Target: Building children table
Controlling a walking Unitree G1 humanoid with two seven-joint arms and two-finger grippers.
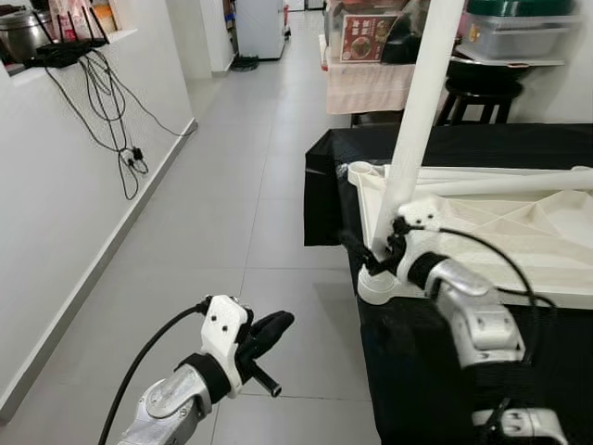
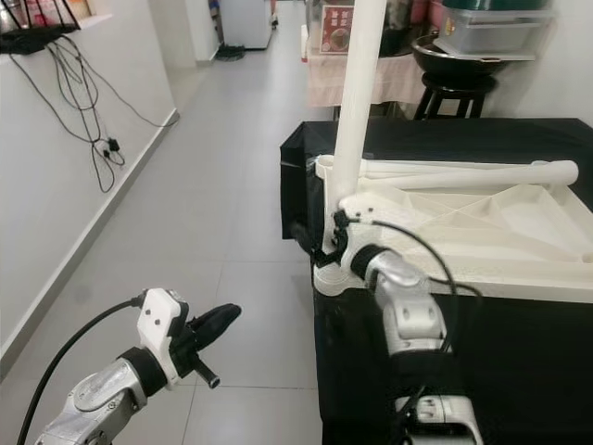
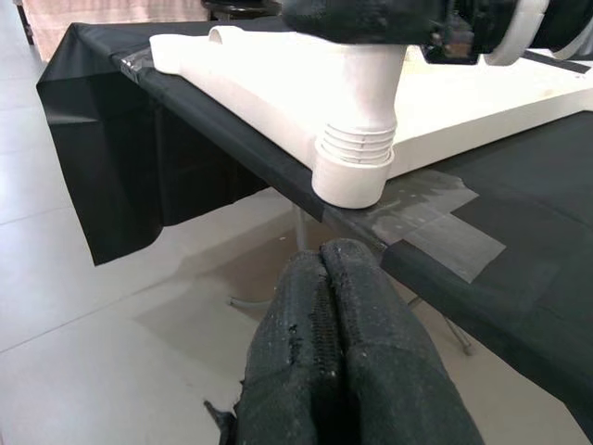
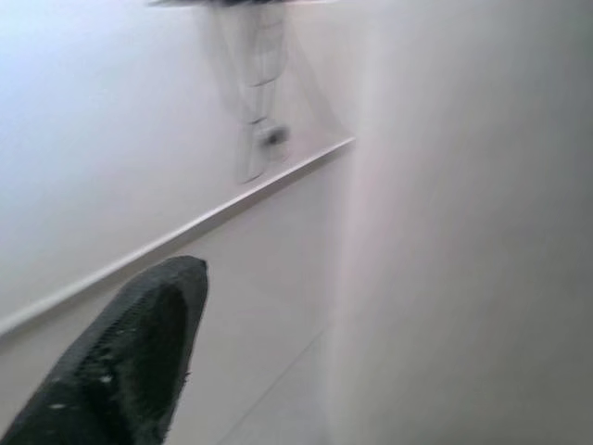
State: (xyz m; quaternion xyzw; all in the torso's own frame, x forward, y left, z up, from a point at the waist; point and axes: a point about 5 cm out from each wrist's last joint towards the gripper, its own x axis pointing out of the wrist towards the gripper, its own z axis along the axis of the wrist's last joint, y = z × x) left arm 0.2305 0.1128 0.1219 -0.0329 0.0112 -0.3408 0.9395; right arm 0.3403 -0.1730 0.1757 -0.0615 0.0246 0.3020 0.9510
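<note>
While my head camera looks down over the black-draped worktop point(image 1: 519, 148), I can see the white children's table top point(image 1: 482, 232) lying upside down on it, its ribbed underside facing up and its near corner socket point(image 3: 352, 171) sitting right at the worktop's edge. One white table leg point(image 1: 422, 111) stands in that corner socket, rising steeply and leaning a little to the right as it goes up. My right end effector point(image 1: 375, 252) is at the base of that leg, just above the socket, with its black fingers point(image 1: 357, 248) open around the leg; from the right wrist view I get one dark fingertip point(image 4: 130, 362) beside the pale, blurred surface of the leg, so I read it as not clamped on the leg. A second white leg point(image 2: 463, 174) lies flat across the upturned table top, further back. My left end effector point(image 1: 264, 338) hangs over the grey tiled floor point(image 1: 232, 185), well apart from the worktop, and the left wrist view shows its two fingers point(image 3: 371, 352) pressed together with nothing between them, pointing toward the corner socket. Black cables point(image 1: 107, 107) dangle down the white wall on my left.
</note>
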